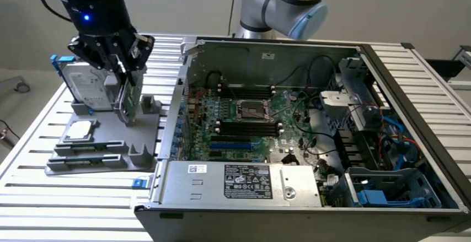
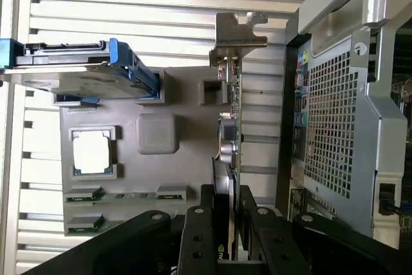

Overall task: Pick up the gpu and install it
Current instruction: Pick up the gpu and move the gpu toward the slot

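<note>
The gpu [image 1: 130, 101] stands on edge at the side of the grey parts holder [image 1: 143, 152] that faces the open computer case. My gripper [image 1: 118, 65] comes down on the card's upper edge from above. In the wrist view I see the gpu [image 2: 230, 136] edge-on: thin green board, black shroud, and a silver end bracket [image 2: 239, 30] at its far end. My gripper [image 2: 226, 236] has one black finger on each face of the card, pressed against it. I cannot tell whether the card's lower edge has left the holder.
A silver hard drive in a blue frame [image 1: 85, 87] stands upright on the holder [image 2: 154, 104] behind a square processor chip [image 1: 79, 130]. The open computer case [image 1: 294, 43] lies to the exterior view's right, motherboard [image 1: 250, 121] exposed. All rests on a slatted aluminium table [image 1: 74, 198].
</note>
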Action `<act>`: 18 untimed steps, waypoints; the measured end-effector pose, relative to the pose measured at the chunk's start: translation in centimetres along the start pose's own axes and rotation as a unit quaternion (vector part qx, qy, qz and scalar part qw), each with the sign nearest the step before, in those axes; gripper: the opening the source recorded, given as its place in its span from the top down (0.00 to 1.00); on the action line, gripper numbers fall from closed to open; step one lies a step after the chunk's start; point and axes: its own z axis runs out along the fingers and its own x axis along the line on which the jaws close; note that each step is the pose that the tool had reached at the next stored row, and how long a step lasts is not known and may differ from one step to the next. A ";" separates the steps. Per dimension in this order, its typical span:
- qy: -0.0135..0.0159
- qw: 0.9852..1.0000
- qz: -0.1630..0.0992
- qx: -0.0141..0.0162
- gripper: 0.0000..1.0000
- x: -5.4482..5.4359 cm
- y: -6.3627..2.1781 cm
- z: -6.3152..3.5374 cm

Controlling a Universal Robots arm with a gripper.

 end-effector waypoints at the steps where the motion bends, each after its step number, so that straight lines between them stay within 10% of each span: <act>1: 0.000 1.000 0.000 0.000 0.74 -0.3 0.02 -0.44; 18: 0.004 1.000 0.000 0.000 0.74 -7.2 0.32 -8.14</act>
